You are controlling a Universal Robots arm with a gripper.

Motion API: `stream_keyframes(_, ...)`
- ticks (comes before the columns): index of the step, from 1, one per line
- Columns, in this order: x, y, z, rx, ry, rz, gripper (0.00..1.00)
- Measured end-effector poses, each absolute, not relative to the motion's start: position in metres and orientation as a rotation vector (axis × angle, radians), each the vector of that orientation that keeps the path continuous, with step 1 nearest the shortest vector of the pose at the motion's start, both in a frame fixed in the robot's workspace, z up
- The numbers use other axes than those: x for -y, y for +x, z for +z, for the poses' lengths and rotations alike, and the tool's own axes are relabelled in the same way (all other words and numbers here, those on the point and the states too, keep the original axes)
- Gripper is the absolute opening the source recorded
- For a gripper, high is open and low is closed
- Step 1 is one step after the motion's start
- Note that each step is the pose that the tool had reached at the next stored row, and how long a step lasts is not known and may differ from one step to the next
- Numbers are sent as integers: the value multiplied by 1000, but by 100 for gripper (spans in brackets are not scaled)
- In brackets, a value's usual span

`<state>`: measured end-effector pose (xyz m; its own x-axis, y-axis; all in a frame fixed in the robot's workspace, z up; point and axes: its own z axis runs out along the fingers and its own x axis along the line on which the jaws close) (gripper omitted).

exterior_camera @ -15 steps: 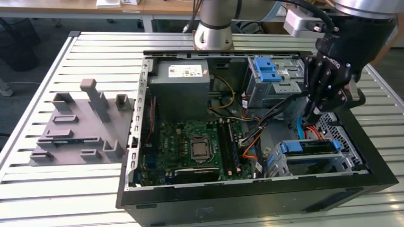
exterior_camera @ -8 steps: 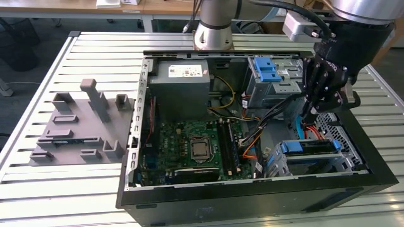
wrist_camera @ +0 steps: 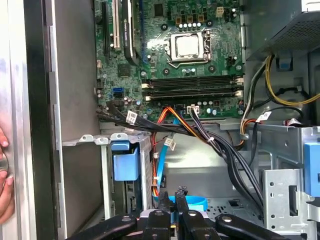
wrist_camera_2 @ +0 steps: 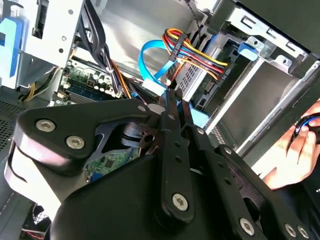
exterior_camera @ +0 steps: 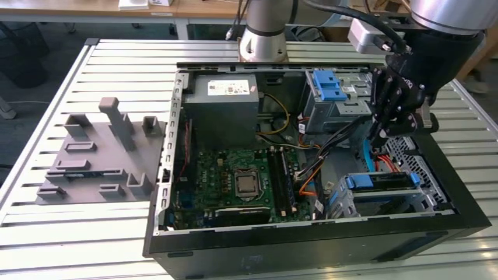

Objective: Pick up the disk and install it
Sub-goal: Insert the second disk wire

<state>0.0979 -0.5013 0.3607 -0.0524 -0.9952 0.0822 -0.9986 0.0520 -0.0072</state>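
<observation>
The disk [exterior_camera: 377, 182] lies in the drive cage at the case's front corner on the exterior view's right; its blue carrier frames a silver body. In the first wrist view the carrier's blue end [wrist_camera: 125, 160] sits in the bay, and the second wrist view shows its blue tab [wrist_camera_2: 248, 50] beside the plugged-in coloured wires. My black gripper [exterior_camera: 378, 137] hangs inside the case just behind that cage, apart from the disk. Its fingertips pinch something thin in both wrist views [wrist_camera_2: 171, 97] [wrist_camera: 174, 193], over a blue data cable [wrist_camera: 195, 202].
The open computer case [exterior_camera: 167, 175] rests on a slatted table. Inside are the motherboard [exterior_camera: 241, 181], a grey power-supply box [exterior_camera: 225, 96], a blue latch [exterior_camera: 330, 84] and cable bundles [wrist_camera: 210, 140]. A grey fixture [exterior_camera: 101, 151] lies beside the case. A person's hand [wrist_camera_2: 292, 155] [wrist_camera: 5, 180] is at the case's edge.
</observation>
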Motion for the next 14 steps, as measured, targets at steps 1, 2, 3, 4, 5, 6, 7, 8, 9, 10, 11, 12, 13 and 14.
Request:
stream_keyframes(1,502,98,360,2238,2124,96,16)
stream_keyframes(2,503,98,359,2238,2124,96,16)
stream_keyframes(3,505,98,358,2238,2124,96,16)
stream_keyframes(4,506,98,356,2238,2124,96,16)
stream_keyframes(5,508,98,355,2239,2125,95,16)
stream_keyframes(6,509,98,353,2239,2125,94,16)
stream_keyframes(7,511,98,352,2240,2126,93,16)
stream_keyframes(8,512,98,351,2242,2127,90,16)
stream_keyframes(9,513,98,350,2245,2131,83,16)
stream_keyframes(10,513,98,350,2249,2135,73,16)
stream_keyframes(11,514,98,350,2256,2142,59,16)
stream_keyframes(12,515,98,350,2262,2147,46,16)
stream_keyframes(13,515,98,349,2266,2151,38,16)
stream_keyframes(14,516,98,349,2267,2152,39,16)
